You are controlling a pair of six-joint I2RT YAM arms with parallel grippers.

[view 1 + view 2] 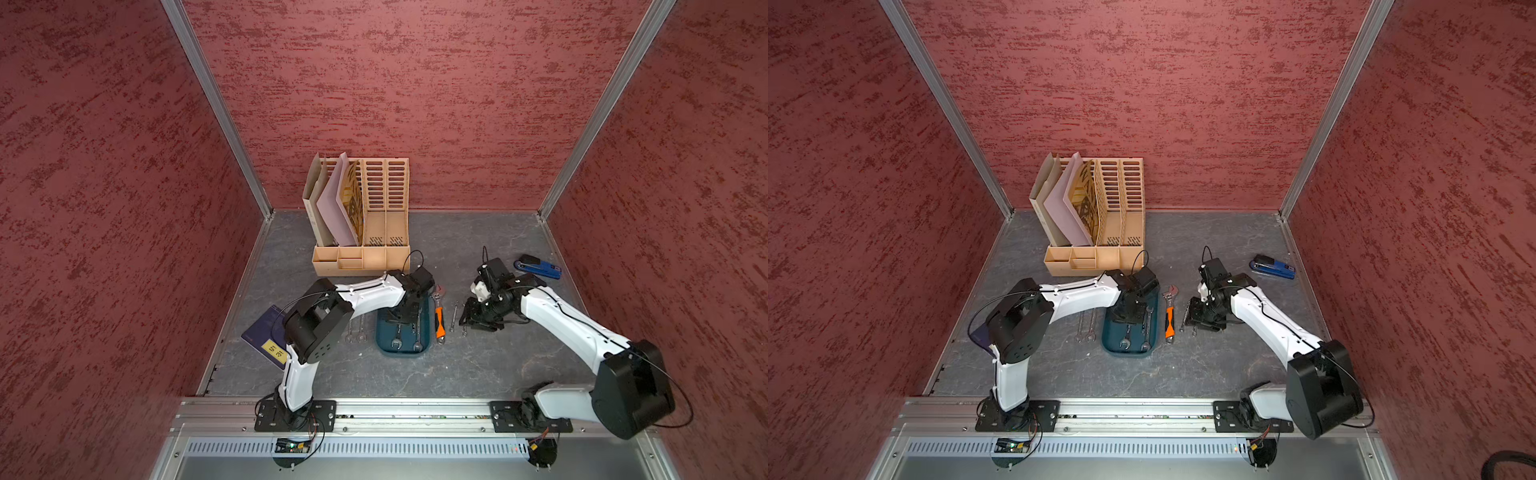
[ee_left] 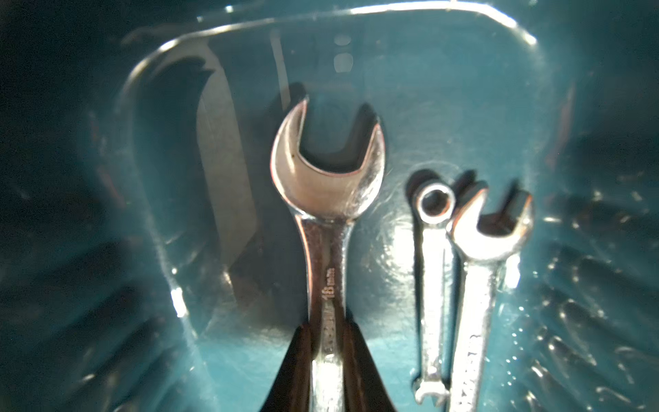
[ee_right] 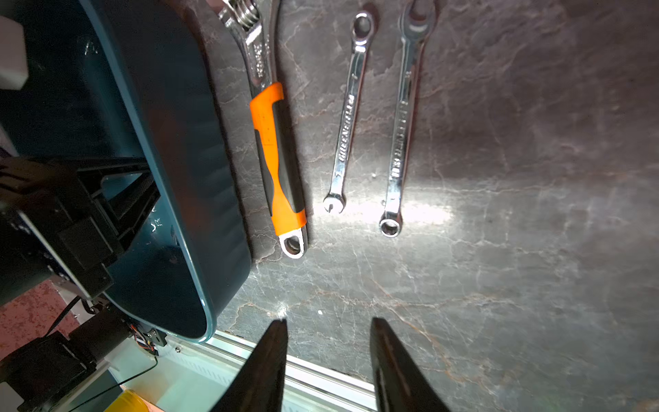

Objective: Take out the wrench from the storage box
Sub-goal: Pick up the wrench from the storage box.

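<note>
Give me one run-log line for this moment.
left gripper: shut on large wrench | place: inside storage box | right gripper: open, empty

Enclosed left, right and far by mottled red walls, joined at aluminium corner posts. Floored with a grey, veined worktop. Edged on the near side by an aluminium rail. Lit seemingly from above.

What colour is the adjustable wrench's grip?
Orange and black; the grip shows best in the right wrist view.
</note>
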